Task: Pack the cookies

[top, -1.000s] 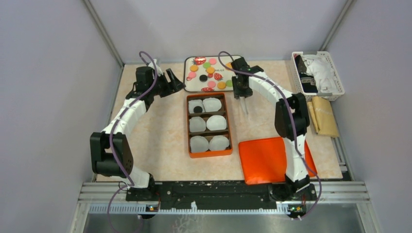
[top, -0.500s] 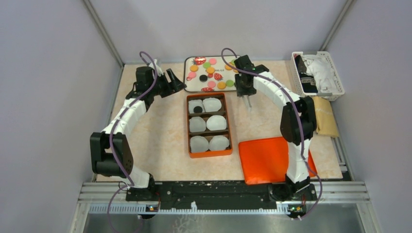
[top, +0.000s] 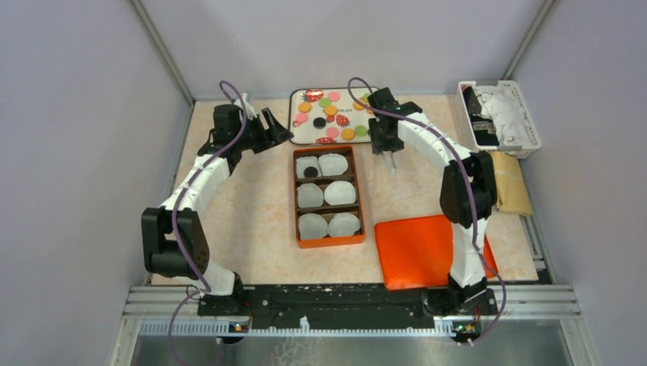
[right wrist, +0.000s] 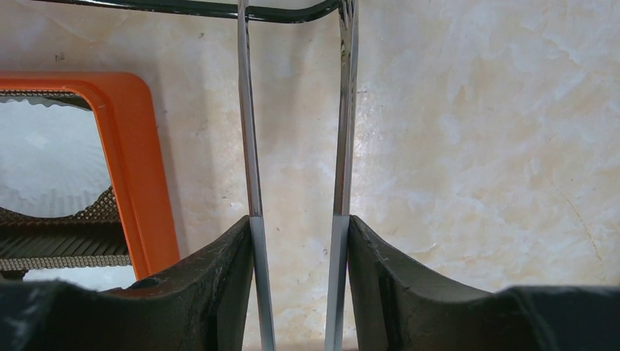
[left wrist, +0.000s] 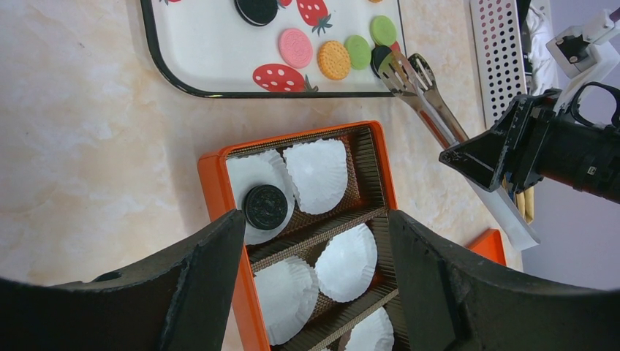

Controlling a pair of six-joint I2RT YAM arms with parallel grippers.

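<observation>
- The right gripper [right wrist: 298, 222] pinches a pair of metal tongs [left wrist: 428, 102] by the handle end, one arm against each finger. That lets it squeeze the tips together without touching the food.
- The tong arms stand apart, so the squeeze is light. They point away from the wrist, along the bare table [right wrist: 475, 146] and toward the tray [left wrist: 212, 51].
- The tips sit at the tray's near corner, over or just beside a dark cookie next to a green one. I cannot tell from this angle whether they are around it.
- Most of the cookies [top: 330, 110] lie loose on the tray at the far side of the table, in black, green, orange and pink.
- One black cookie [left wrist: 265, 206] already lies in a paper cup [left wrist: 318, 174] in the far-left pocket of the orange box [left wrist: 208, 168]. The other cups I can see are empty, so packing looks barely begun.
- The left gripper [left wrist: 314, 218] hangs with its jaws spread wide, holding nothing. It is just off the tray's left side and looks down on the box, probably kept out of the way.
- The box stands just near of the tray, which keeps each carry short.
</observation>
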